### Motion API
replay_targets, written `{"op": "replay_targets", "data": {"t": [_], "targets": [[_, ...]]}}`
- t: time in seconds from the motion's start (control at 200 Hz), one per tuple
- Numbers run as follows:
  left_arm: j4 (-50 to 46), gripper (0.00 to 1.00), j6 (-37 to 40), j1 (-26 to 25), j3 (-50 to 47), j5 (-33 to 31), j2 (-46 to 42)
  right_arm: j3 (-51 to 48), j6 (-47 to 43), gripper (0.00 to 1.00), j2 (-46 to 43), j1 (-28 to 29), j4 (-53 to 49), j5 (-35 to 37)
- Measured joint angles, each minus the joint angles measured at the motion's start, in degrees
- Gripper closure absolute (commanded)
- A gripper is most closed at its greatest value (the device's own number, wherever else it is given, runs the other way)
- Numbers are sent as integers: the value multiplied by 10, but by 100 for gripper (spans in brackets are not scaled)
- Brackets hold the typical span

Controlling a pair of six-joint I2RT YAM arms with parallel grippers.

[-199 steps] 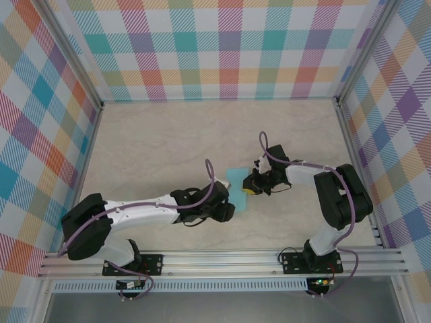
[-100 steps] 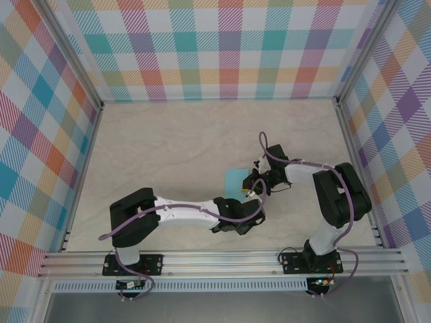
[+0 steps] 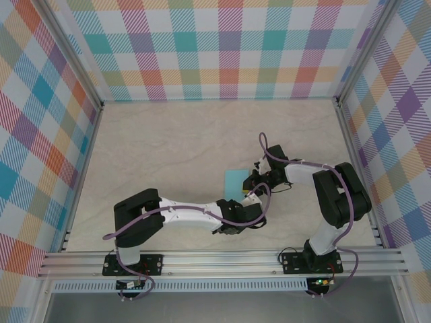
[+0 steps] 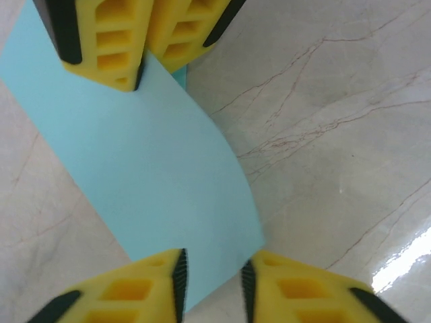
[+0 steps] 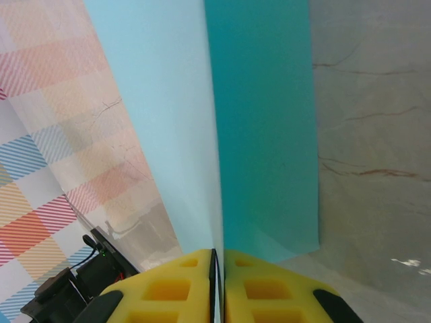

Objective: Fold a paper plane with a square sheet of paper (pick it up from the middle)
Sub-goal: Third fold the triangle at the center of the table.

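Your right gripper point(image 5: 217, 264) pinches the cyan paper point(image 4: 155, 175), its yellow fingers point(image 5: 168, 289) pressed together with the sheet caught in the seam between them, as the right wrist camera shows. From that pinch the paper runs away in two shades, pale on the left and deeper teal on the right, meeting along a straight line. Your left gripper point(image 4: 212, 279) faces it from the sheet's opposite end, jaws a narrow way apart. One corner of the paper lies in the gap between the pads, with bare tabletop showing beside it, and the pads are not closed on it. In the left wrist view the paper's right edge curves between the two grippers, and the right gripper's fingers bite the far edge at the top of the frame. From above, the paper sits on the marble-patterned table point(image 3: 168, 148), right of centre in the near half. Both grippers meet at its right-hand side, and the left arm is stretched low across the front of the table. Plaid walls point(image 3: 229, 47) ring the workspace on three sides.
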Motion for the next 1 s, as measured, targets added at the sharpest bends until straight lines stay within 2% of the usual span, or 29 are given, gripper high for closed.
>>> {"op": "replay_targets", "data": {"t": [0.065, 0.33, 0.495, 0.555, 0.715, 0.795, 0.95, 1.005], "targets": [[5, 86, -1, 4, -5, 2, -8, 0, -1, 87, 0, 0, -3, 0], [30, 100, 1, 28, -33, 37, -52, 0, -11, 83, 0, 0, -15, 5], [46, 100, 1, 50, -50, 83, -66, 0, -17, 77, -5, 0, -28, 14], [54, 100, 1, 58, -53, 101, -66, 0, -22, 71, -13, 0, -37, 22], [71, 100, 1, 77, -69, 156, -72, 5, -30, 66, -50, -5, -71, 58], [80, 100, 1, 93, -80, 185, -82, 15, -31, 68, -67, -9, -83, 77], [99, 100, 1, 125, -88, 242, -97, 47, -37, 83, -70, -9, -84, 78], [108, 100, 1, 134, -90, 259, -101, 63, -42, 85, -57, -9, -82, 68]]}}
